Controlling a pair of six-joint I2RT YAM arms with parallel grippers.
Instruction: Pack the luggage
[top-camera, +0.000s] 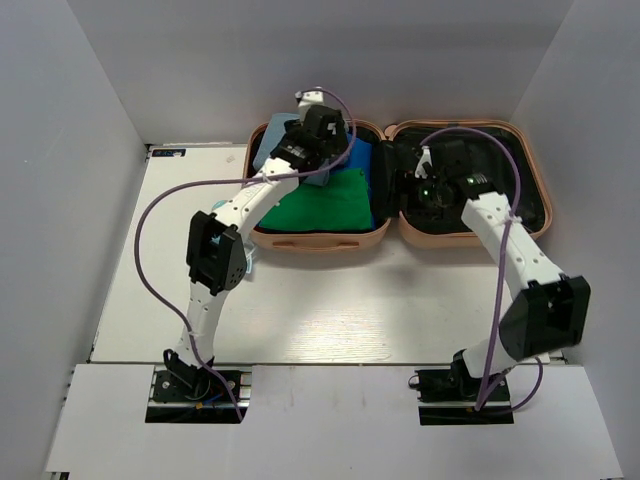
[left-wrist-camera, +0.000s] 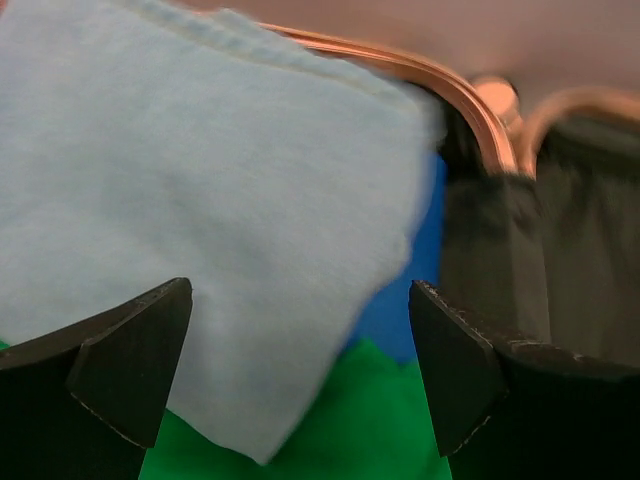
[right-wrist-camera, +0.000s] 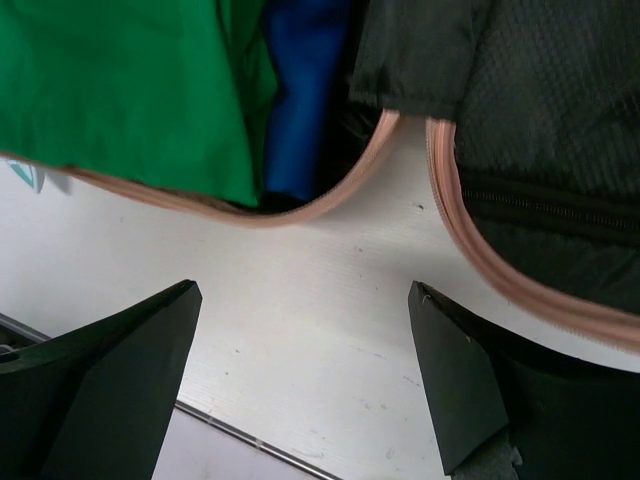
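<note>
open luggage (top-camera: 320, 243) lies on a white table (top-camera: 320, 310), grey walls (top-camera: 200, 60) around. its left half holds green cloth (top-camera: 330, 200), blue cloth (top-camera: 360, 160) and pale cloth (left-wrist-camera: 200, 200) (overlapping). left gripper (left-wrist-camera: 300, 340) gapes above the pale cloth; right gripper (right-wrist-camera: 305, 360) gapes empty near the hinge.

The luggage (top-camera: 320, 243), a pale peach hard-shell suitcase with rounded corners, lies opened flat at the far middle of the table (top-camera: 320, 310). Its 2 halves sit side by side, black lining up. The left half holds 3 folded cloths: a green cloth (top-camera: 325, 200) nearest, a blue cloth (top-camera: 362, 165) beside the hinge, and a pale blue cloth (left-wrist-camera: 220, 200) at the far side.
</note>
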